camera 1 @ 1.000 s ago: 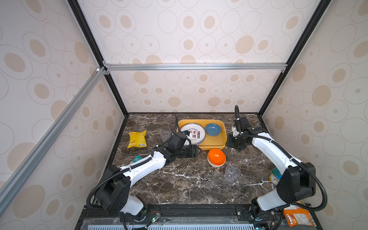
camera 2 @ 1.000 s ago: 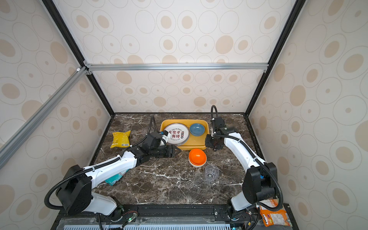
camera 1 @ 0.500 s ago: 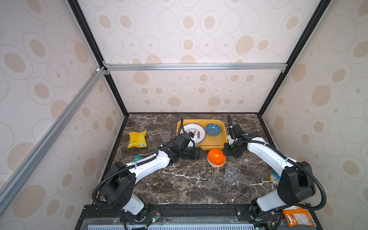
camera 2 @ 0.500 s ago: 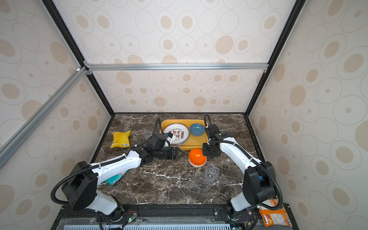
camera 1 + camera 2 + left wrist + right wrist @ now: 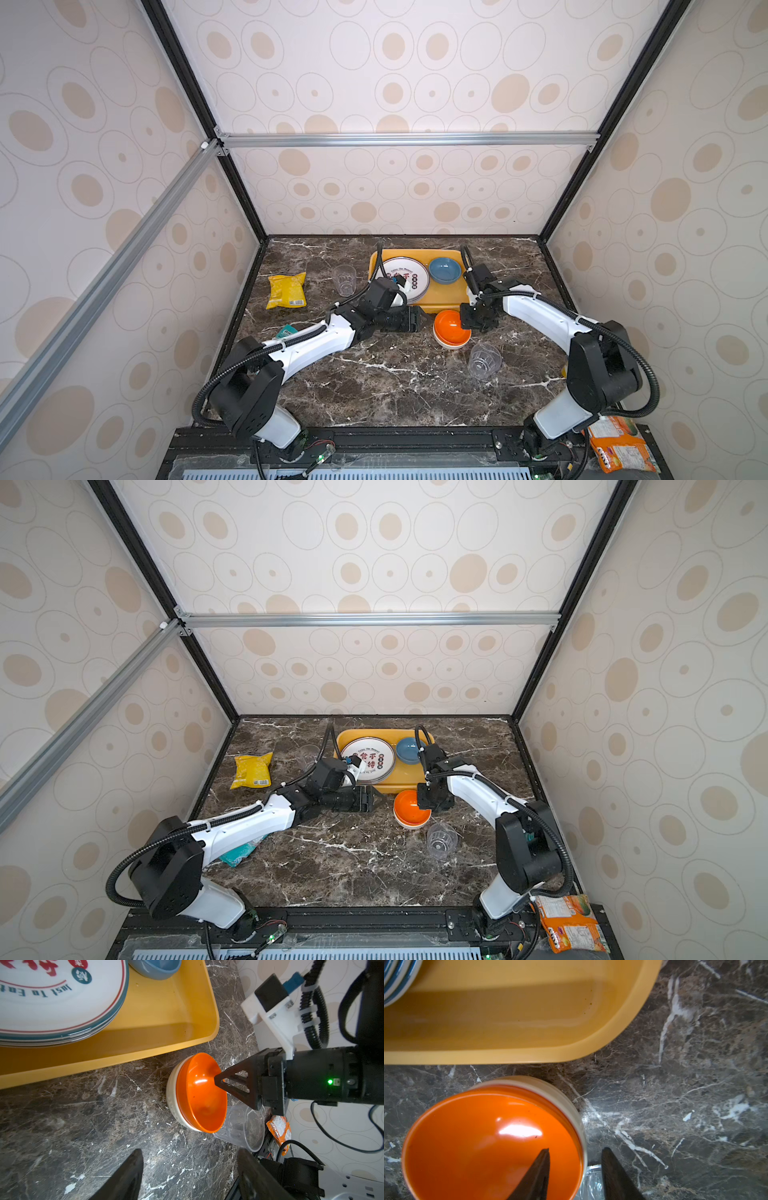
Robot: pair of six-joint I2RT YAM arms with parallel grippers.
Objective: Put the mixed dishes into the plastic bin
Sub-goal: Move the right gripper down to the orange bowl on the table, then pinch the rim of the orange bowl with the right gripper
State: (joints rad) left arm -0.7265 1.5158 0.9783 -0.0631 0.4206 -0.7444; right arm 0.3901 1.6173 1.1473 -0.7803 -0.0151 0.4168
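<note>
step: grasp on the bowl stack, not closed yet
right gripper (image 5: pixel 576 1149): partly open, astride the rim of the orange bowl (image 5: pixel 488 1142), one finger inside, one outside; nothing gripped
left gripper (image 5: pixel 189 1151): wide open, empty, well above the table (image 5: pixel 374 395) just beside the bowl stack
orange bowl: nested in a white bowl (image 5: pixel 566 1093), on the table just off the near rim of the bin (image 5: pixel 508 1057), not in it
bin: at the middle of the table's far edge; stack of plates (image 5: pixel 405 276) and blue bowl (image 5: pixel 444 269) already inside
bare bin floor: near right corner, closest to the bowl stack
standing cup (image 5: pixel 344 279): on the table, just off the bin's left side
near cup (image 5: pixel 484 361): upright, close behind the bowl stack toward the table's front edge, under the outer finger
snack bag (image 5: pixel 286 289): near the table's left edge, not a dish
progress: judged past halfway; two bowls and two cups left out
next move: close on the rim, lift both bowls together over the bin's near wall, set down on the bare corner
watch: only the orange bowl pinched, so a chance of the white bowl staying behind; outer finger close to the near cup
</note>
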